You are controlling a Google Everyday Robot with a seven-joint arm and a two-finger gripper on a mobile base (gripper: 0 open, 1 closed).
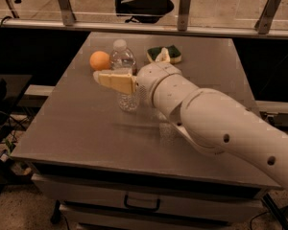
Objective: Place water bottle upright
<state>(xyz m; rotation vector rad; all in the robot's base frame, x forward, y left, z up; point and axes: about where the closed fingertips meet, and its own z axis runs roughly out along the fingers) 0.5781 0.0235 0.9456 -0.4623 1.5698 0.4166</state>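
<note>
While jaws cross upright water bottle [122, 60], grey table [81, 131] w/ orange [100, 60], sponge [164, 54].

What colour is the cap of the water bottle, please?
White: the cap shows in the camera view, with the gripper at the water bottle's middle.

Gripper [111, 80]: plain cream-yellow, lying across the front of the water bottle [128, 99] at mid-height. Water bottle: clear, ribbed, white cap. Ball [100, 60], just beyond the gripper's tip: orange. Sponge [164, 54], behind the gripper's base: green over yellow. Arm [221, 123]: white. Table [77, 128]: grey.
</note>
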